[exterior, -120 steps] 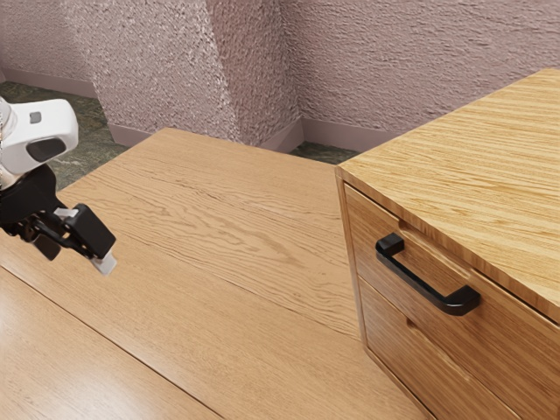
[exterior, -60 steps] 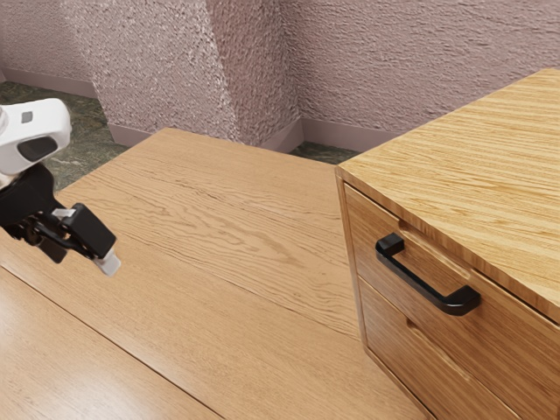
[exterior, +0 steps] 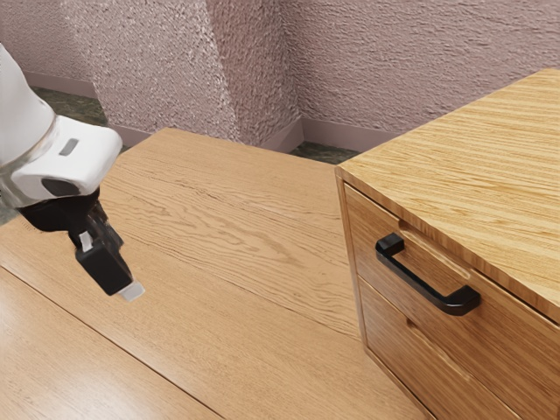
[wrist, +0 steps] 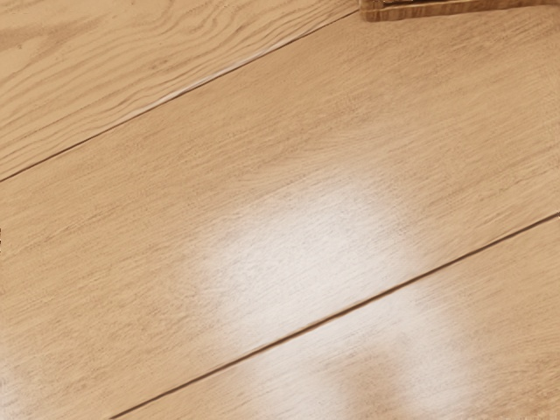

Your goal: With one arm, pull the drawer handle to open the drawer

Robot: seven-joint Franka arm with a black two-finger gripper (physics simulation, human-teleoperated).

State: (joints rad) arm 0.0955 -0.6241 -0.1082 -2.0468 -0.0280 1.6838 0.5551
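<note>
The tool (exterior: 121, 282) hangs low over the tabletop (exterior: 227, 219) at the exterior view's left, pointing down and a little toward the cabinet (exterior: 472, 166). It holds nothing, and from this side angle I cannot tell how far open it is. The drawer handle (exterior: 426, 276), a black bar, sits on the upper drawer (exterior: 363, 219) at the exterior view's right, well apart from the tool. The drawer looks closed. I judge that the approach is only beginning, which explains the free hand. The exterior view gives the handle and the gap to it. The wrist view adds the tabletop's seams under the hand and a strip of the cabinet's foot (wrist: 437, 7).
</note>
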